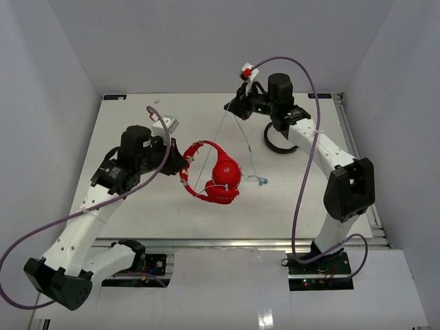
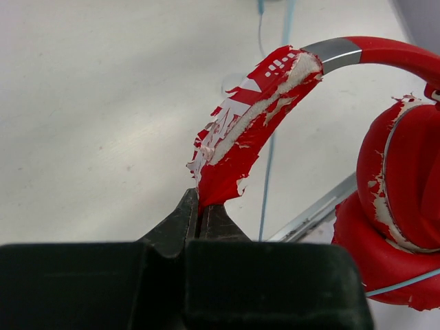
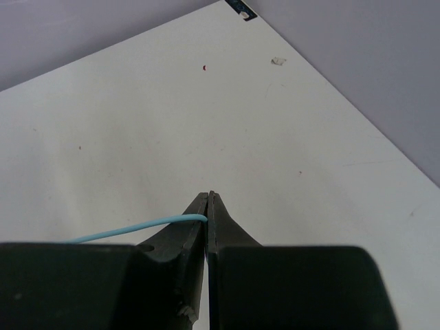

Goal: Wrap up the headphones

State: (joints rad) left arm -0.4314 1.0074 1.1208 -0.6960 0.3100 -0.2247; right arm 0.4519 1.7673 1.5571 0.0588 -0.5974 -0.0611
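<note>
Flaking red headphones [image 1: 223,180] tight in left gripper [image 2: 199,206]; blue cable [image 3: 137,227], perhaps taut, in right gripper [image 3: 208,201]

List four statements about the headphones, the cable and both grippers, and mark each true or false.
1. The left gripper is shut on the headphones at the headband. True.
2. The right gripper is open and holds nothing. False: it is shut on the pale blue cable.
3. The cable is wound around the headband. False: it stretches loose from the headphones to the right gripper.
4. The headband's red covering is peeling. True.
</note>
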